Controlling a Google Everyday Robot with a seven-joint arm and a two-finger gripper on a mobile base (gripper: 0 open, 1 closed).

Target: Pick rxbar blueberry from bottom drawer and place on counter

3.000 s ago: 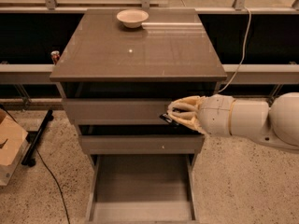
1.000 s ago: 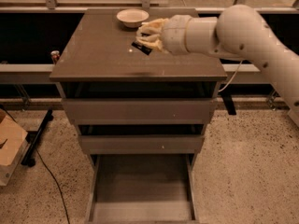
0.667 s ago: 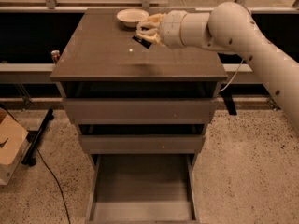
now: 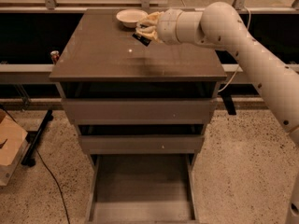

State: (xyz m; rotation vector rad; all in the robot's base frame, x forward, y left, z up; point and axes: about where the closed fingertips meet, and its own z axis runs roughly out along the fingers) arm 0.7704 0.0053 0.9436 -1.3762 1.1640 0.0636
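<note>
My gripper is over the back middle of the counter, just right of a white bowl. It is opening to let go of the rxbar blueberry, a small dark bar that sticks out below the fingers, a little above the counter top. The bottom drawer is pulled out at the foot of the cabinet and its tray shows nothing inside. The two upper drawers are pushed in.
A cardboard box and a black cable lie on the floor at the left. A small can stands behind the cabinet's left edge. A railing and dark shelf run behind the counter.
The gripper rose from the drawer fronts with the bar to above the counter, then moved farther back toward the bowl.
</note>
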